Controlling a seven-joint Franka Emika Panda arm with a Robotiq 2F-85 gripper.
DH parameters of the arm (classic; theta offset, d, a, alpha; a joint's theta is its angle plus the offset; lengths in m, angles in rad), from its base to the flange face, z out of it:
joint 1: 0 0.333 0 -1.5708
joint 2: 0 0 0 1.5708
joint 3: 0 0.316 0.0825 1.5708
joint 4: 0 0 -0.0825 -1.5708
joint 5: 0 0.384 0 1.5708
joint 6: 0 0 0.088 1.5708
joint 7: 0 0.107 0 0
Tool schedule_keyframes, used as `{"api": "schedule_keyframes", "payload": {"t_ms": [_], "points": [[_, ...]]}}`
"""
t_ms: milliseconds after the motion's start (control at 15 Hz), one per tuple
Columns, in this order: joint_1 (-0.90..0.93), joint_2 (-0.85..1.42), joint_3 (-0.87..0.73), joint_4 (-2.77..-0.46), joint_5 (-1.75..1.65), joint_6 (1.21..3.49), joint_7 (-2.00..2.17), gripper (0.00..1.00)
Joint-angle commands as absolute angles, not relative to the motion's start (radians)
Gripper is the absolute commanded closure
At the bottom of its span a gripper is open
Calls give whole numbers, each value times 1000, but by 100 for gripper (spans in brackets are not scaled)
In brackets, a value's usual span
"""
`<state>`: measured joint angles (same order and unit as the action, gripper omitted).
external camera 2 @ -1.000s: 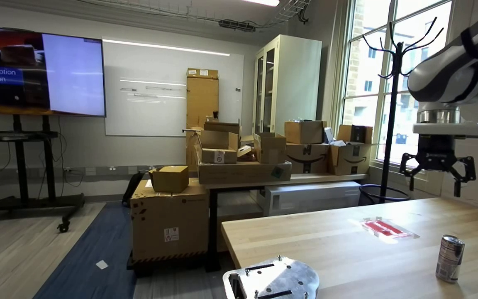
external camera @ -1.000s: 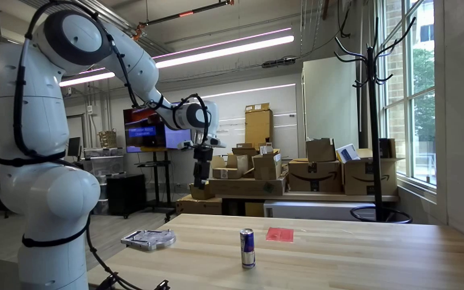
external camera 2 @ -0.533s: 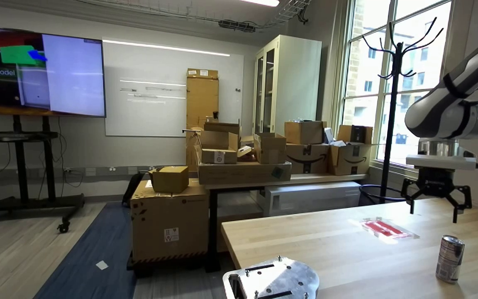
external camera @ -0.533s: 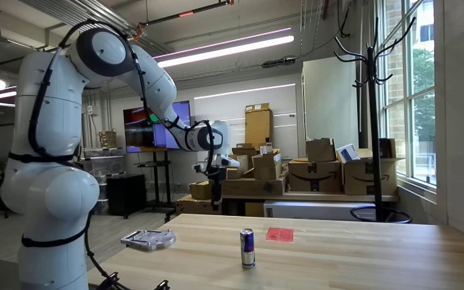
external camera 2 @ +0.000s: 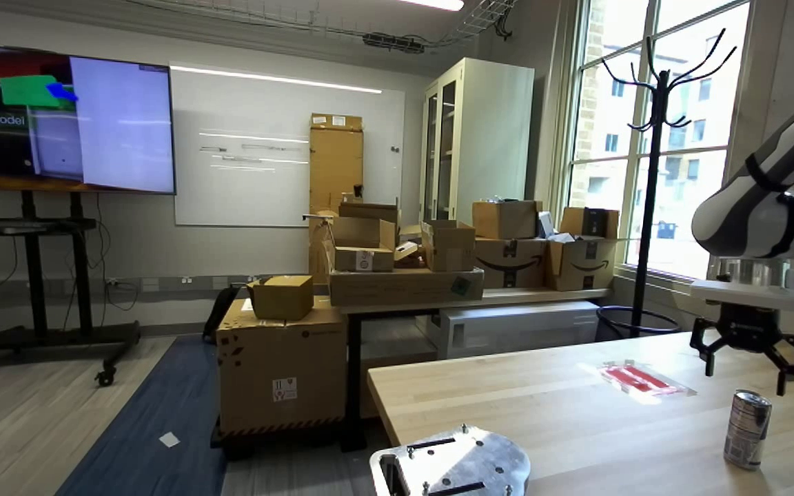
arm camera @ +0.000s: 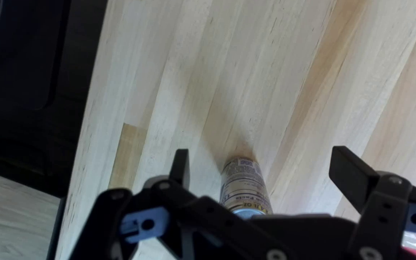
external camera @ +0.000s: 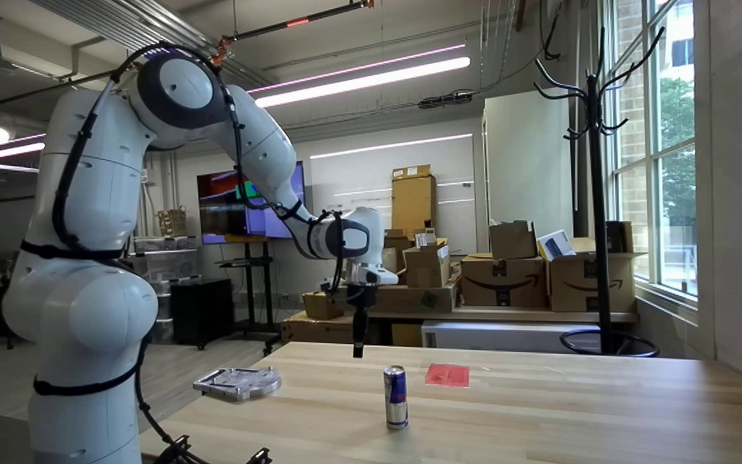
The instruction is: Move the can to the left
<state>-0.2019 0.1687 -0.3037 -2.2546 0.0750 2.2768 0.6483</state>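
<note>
The can (external camera: 396, 396) stands upright on the wooden table, blue and silver in an exterior view. It also shows in an exterior view (external camera 2: 748, 428) near the right edge, with its printed label side. My gripper (external camera 2: 745, 381) is open and empty, pointing down above the table, a little higher than the can and apart from it. In an exterior view the gripper (external camera: 358, 354) hangs left of and above the can. In the wrist view the can (arm camera: 246, 184) lies between the spread fingers, nearer the left one; the gripper body hides part of its top.
A flat red piece (external camera: 447, 375) lies on the table (external camera: 538, 412) behind the can. A grey metal plate (external camera: 237, 383) sits at the table's left edge, also in an exterior view (external camera 2: 452, 463). The table edge (arm camera: 85, 119) runs along the left in the wrist view.
The arm has reached outward and lowered; the gripper has moved down and rightward in an exterior view, closer to the can. The gripper stays open and the can has not moved.
</note>
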Motion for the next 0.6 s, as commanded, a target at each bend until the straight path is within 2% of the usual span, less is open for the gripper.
{"api": "schedule_keyframes", "payload": {"t_ms": [0, 533], "points": [[-237, 213, -300, -2264, 165, 2360, 615, 0], [-258, 312, -336, -2254, 193, 2464, 607, 0]]}}
